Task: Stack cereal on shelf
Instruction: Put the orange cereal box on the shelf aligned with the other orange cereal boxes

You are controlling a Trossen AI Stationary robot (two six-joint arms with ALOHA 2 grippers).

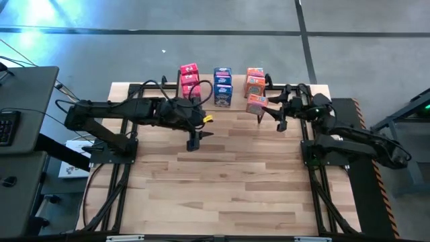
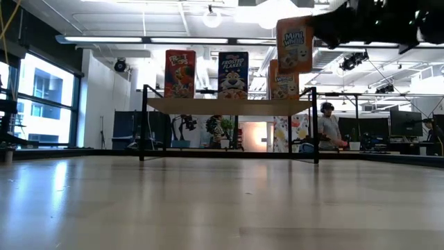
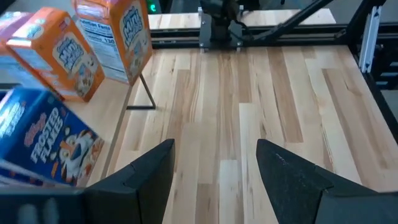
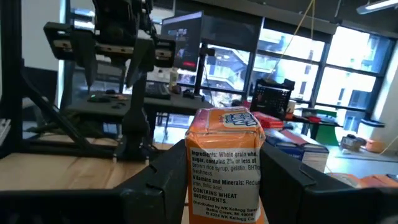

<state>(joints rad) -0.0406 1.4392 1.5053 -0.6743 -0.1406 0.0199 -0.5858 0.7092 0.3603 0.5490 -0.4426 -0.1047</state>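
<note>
The shelf (image 2: 229, 105) stands at the table's far edge. On its board stand red cereal boxes (image 1: 189, 77), blue ones (image 1: 222, 87) and orange ones (image 1: 254, 79), all on their bottoms. My right gripper (image 4: 227, 186) is shut on one more orange cereal box (image 2: 295, 43), held higher than the shelf's boxes at its right end. My left gripper (image 3: 214, 168) hangs open over the table just in front of the shelf's left half (image 1: 195, 139), with nothing between its fingers. My right gripper pinches the orange box between its two fingers, one on each broad face (image 4: 194, 180), with the narrow ingredients side toward the wrist. The fingers come about level from the table's right side. The box stands upright in the hold, lifted clear above the shelf's board.
The shelf's thin black legs (image 2: 143, 125) stand on the wooden tabletop (image 1: 228, 181), which stretches bare from the shelf to the near edge. Black frame rails run along both table sides. A person (image 2: 327, 128) sits in the room far behind.
</note>
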